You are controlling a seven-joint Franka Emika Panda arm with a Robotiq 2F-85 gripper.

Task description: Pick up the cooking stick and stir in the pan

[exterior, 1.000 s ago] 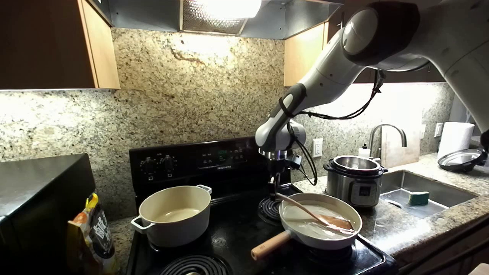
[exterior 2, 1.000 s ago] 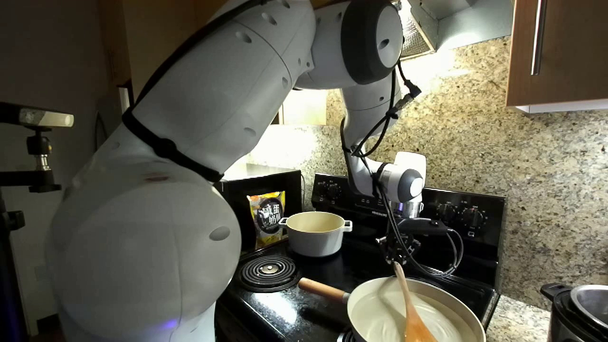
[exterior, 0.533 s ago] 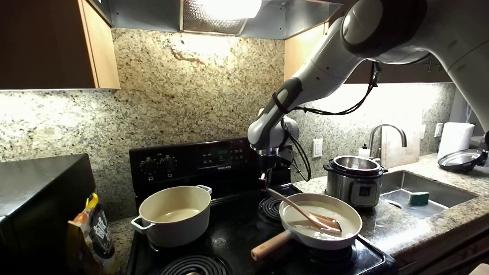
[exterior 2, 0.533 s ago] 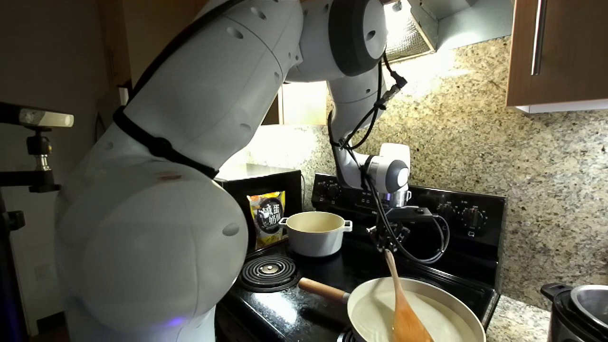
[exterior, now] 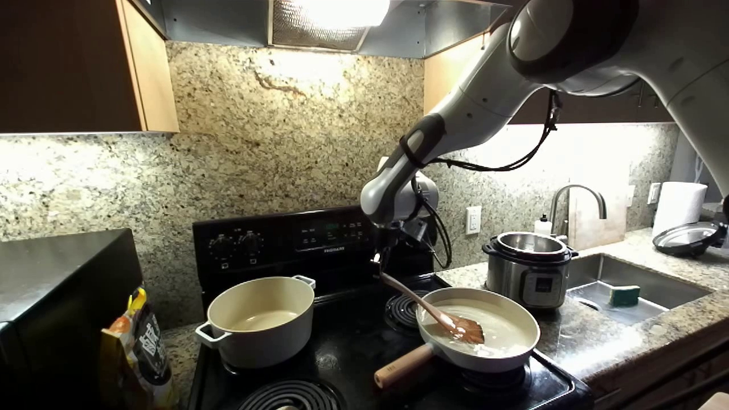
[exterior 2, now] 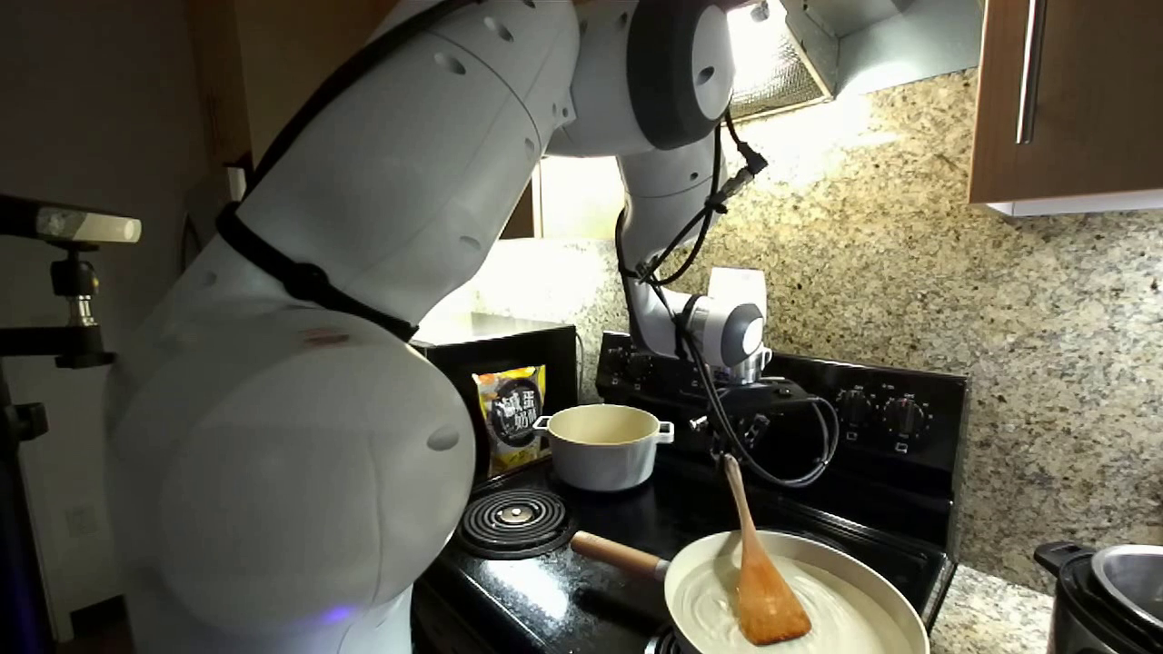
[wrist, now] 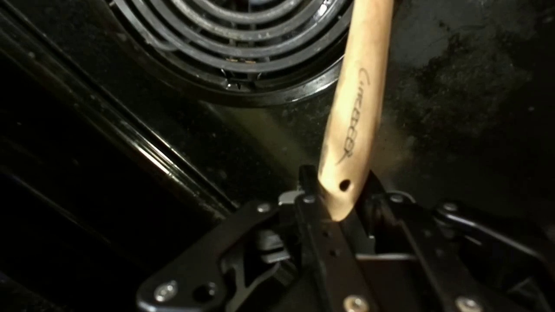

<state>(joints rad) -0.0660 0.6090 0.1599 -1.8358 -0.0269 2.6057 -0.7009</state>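
The gripper (wrist: 340, 187) pinches the cooking stick (wrist: 357, 112) by its holed end, probably to hang clear of the pale mixture (exterior 2: 849, 604). Down and away from the gripper, the blade (exterior 2: 770, 601) is inside the pan (exterior: 484, 365), apparently to stir it.

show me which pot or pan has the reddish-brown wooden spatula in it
The shallow pale wooden-handled frying pan: the spatula slants down into it. No spatula shows in the deep pale two-handled pot or the shiny round steel cooker.
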